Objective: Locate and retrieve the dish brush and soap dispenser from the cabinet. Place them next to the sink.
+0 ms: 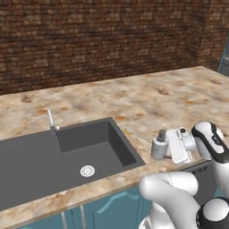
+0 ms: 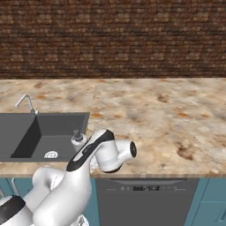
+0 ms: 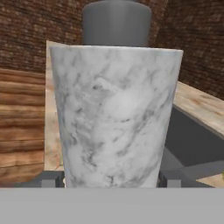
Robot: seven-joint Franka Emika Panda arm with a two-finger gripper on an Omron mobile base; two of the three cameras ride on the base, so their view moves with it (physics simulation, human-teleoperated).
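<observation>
Soap dispenser (image 1: 158, 146) held upright at the sink's right edge.

The gripper (image 1: 166, 147) is closed on the soap dispenser, one finger at each side of the marbled body in the hand view, dark pump top uppermost. The bottle sits at the marble counter (image 1: 170, 96), just right of the sink (image 1: 67, 152). The dish brush (image 1: 135, 135) lies on the counter just beside the sink rim, behind the dispenser.

- The sink (image 1: 67, 156) runs off the left edge in both base views.
- The soap dispenser (image 1: 159, 146) has its far side hidden behind the white hand; its pump top (image 3: 116, 22) is cut by the hand view's top edge.
- The fingers (image 3: 171, 179) barely show beside the soap dispenser; contact is unclear.
</observation>
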